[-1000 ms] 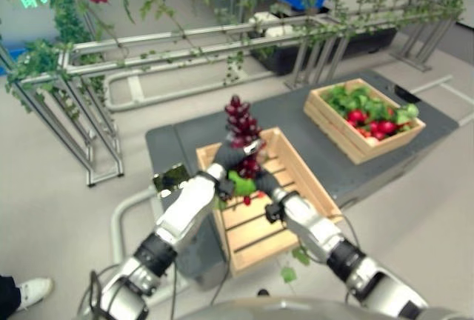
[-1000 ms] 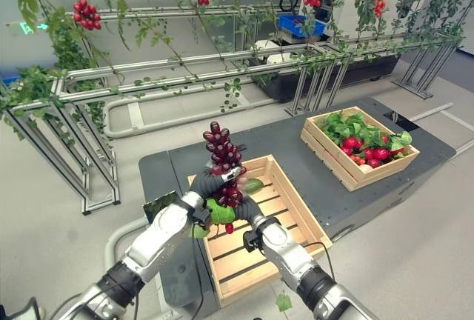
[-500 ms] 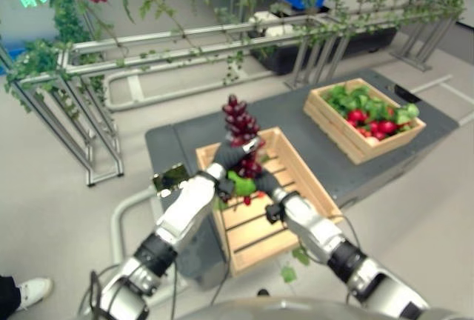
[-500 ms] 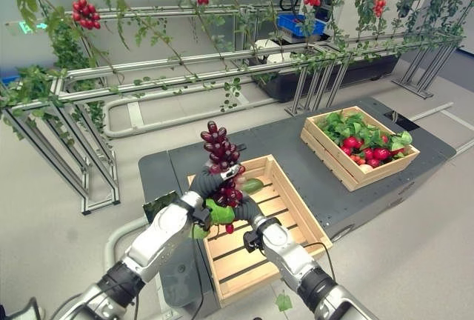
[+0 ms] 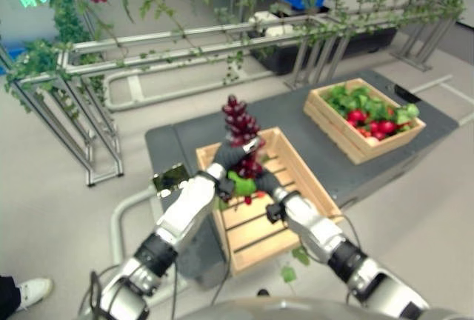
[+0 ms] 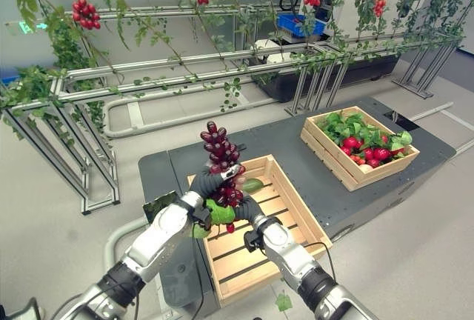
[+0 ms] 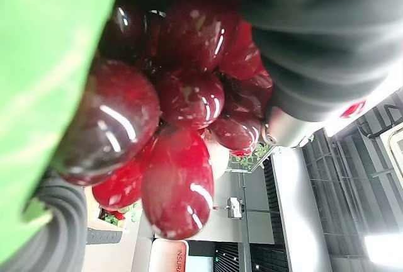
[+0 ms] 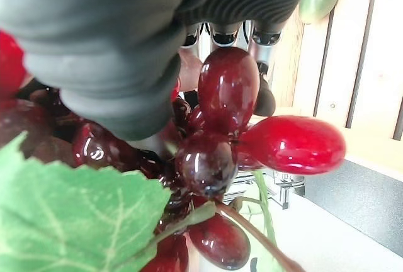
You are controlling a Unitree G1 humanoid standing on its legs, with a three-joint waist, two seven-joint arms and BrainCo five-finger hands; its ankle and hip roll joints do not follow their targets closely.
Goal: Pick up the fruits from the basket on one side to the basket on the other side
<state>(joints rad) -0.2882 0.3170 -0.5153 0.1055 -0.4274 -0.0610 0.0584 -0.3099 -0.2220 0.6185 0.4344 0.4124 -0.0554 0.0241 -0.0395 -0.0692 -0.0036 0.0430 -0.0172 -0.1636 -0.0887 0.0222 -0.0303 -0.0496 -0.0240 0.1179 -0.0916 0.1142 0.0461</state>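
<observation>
My arms are silver-grey shells with rounded panels, broken by black ribbed bands at the joints; my left hand (image 6: 209,182) wears a dark ribbed cover over its back and wrist, with a small silver and red fitting showing at its upper edge; my right hand (image 6: 250,209) has the same dark cover, ending in a black cuff at the wrist; up close the covers are matt black rubber in thick ridges; my dark fingers (image 8: 265,50) end in silver tips
</observation>
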